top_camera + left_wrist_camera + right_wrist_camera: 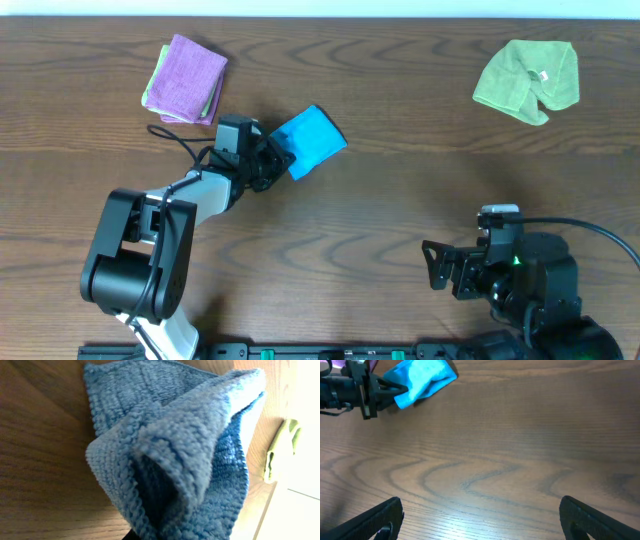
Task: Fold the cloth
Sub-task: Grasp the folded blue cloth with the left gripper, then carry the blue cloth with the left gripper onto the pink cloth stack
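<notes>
Brown wood-grain table (400,200). Left pincer (278,160) clamped on the cloth (312,138), bunched just ahead of it; right pincer (436,266) apart above the wood.

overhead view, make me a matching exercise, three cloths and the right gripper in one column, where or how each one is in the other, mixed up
Column one
1. blue cloth
2. purple cloth
3. green cloth
4. right gripper

Column two
A. crumpled, at the far right of the table
B. open, holding nothing
C. pinched at one edge by the left gripper
D. folded square, at the far left of the table

Pairs: 1-C, 2-D, 3-A, 4-B
</notes>
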Available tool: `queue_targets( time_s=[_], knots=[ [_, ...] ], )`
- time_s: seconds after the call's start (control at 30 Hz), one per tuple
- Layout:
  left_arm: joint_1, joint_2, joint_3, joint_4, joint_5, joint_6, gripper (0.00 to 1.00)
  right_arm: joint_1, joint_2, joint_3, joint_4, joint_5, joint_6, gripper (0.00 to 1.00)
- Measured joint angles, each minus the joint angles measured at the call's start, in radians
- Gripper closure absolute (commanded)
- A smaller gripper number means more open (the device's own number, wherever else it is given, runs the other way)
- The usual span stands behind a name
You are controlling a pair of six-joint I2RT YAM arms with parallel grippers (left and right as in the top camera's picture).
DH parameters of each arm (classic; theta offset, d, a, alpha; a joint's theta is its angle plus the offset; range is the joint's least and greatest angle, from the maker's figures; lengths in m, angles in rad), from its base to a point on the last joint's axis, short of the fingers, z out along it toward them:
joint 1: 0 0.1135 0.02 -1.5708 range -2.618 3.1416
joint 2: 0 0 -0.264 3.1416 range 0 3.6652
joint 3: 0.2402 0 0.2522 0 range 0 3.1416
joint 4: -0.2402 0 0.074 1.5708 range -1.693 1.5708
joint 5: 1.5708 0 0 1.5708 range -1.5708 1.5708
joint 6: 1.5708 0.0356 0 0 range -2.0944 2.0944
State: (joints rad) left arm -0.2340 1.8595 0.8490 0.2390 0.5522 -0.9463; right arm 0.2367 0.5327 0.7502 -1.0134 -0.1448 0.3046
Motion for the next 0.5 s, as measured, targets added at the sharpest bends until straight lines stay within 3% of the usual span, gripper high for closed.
queue_targets(
  time_s=[0.27, 0.5],
  knots=[
    [0.017, -0.035, 0.213, -0.140, -0.034, 0.000, 0.94, 0.000, 0.000, 0.000, 0.000, 0.000, 0.000, 0.01],
    [0.124, -0.055, 0.460, -0.304, -0.115, 0.011, 0.94, 0.000, 0.000, 0.000, 0.000, 0.000, 0.000, 0.01]
  ],
)
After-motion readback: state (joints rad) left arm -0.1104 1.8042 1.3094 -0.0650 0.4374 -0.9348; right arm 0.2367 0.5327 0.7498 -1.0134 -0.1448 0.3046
